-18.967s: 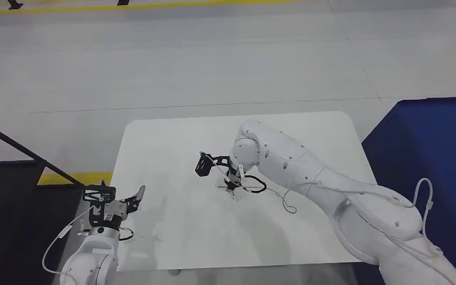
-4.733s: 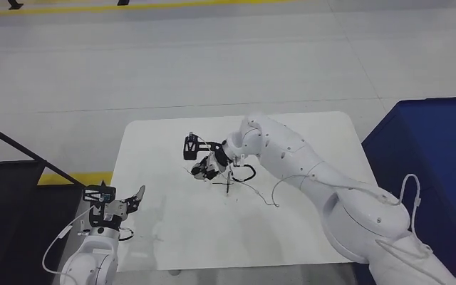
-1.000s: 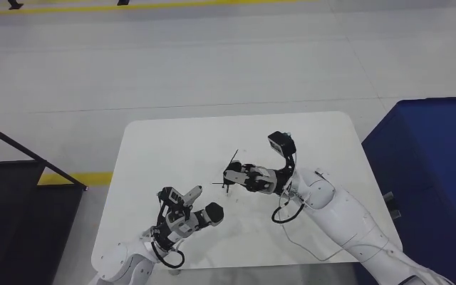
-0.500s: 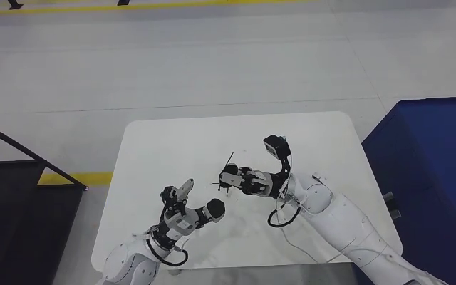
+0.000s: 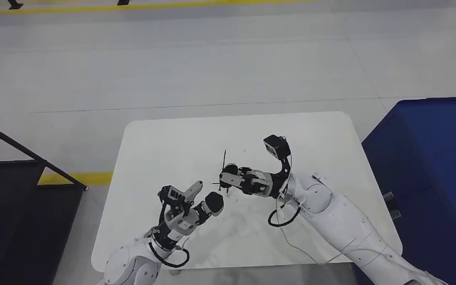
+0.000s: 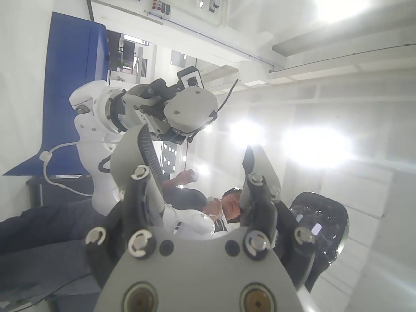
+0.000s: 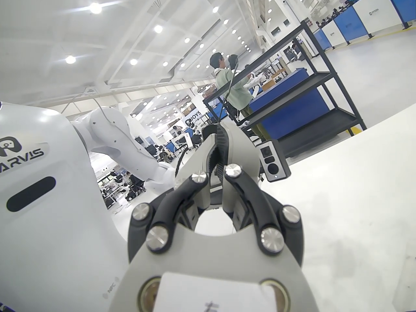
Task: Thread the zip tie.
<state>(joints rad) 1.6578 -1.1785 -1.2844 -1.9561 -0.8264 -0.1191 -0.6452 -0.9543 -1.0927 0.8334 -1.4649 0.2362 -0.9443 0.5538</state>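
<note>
While the right hand [image 5: 226, 179] stays pinched on the zip tie [image 5: 224, 162], the left hand [image 5: 203, 194], partly open, has edged closer to it.

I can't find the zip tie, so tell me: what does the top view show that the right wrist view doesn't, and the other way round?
Top view: the whole white table with all its edges, a yellow floor line beyond it, and the open left gripper close to the zip tie. Right wrist view: ceiling lights. Both: a black shelf rack, and the right gripper shut on the thin black zip tie, which sticks out past its tips, over the table.
</note>
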